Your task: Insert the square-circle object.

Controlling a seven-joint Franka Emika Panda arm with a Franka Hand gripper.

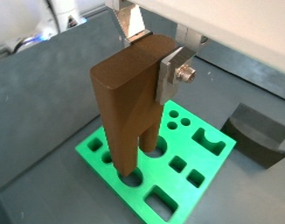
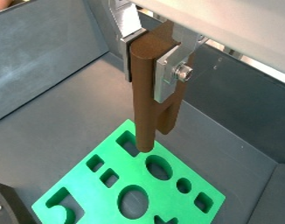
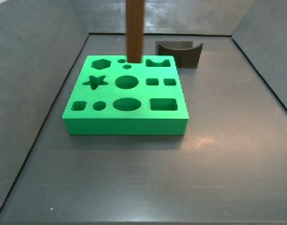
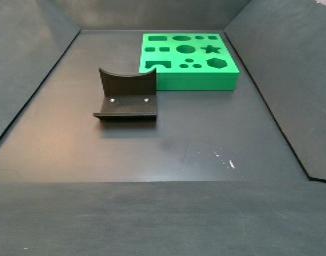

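My gripper [image 1: 153, 57] is shut on the top of the square-circle object [image 1: 124, 105], a tall brown bar with two prong-like legs, and holds it upright; both wrist views show this [image 2: 151, 59]. The bar [image 2: 145, 105] hangs over the green block [image 2: 110, 179], which has shaped holes. In a side view the bar [image 3: 134, 31] looks in line with the block's back edge, but hangs well above the block. The legs are not touching the holes. The gripper is out of view in both side views, and in one of them the bar is too.
A squat dark grey block with a curved notch [image 3: 181, 53] stands on the floor beside the green block; it also shows in the wrist view [image 1: 260, 131] and a side view [image 4: 126, 95]. Grey walls [image 3: 46, 79] enclose the floor.
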